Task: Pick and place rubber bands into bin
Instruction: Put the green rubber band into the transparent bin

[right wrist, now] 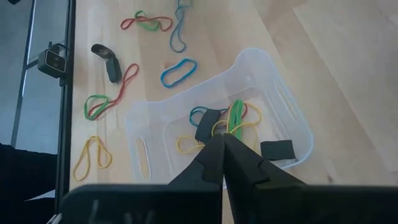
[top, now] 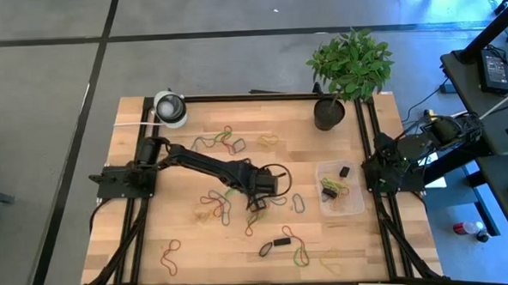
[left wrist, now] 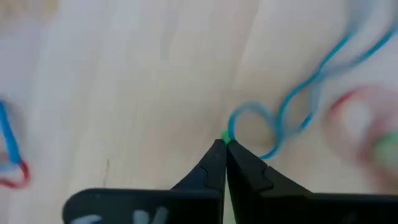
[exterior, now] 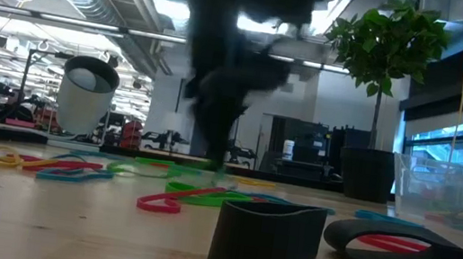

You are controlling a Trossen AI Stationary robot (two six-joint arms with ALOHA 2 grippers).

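Down at mid-table, the left gripper (left wrist: 224, 144) has its fingers pressed together, a sliver of green rubber band (left wrist: 225, 139) pinched at the tips beside a blue loop (left wrist: 273, 124). Bare wood lies open around it on one side. The bin (top: 353, 203) sits near the table's right edge, several bands (right wrist: 233, 121) and dark pieces already inside. The right gripper (right wrist: 222, 144) hangs up beside the bin, closed and empty. More rubber bands (top: 218, 204) lie scattered about the table (top: 154, 224), some toward the near edge.
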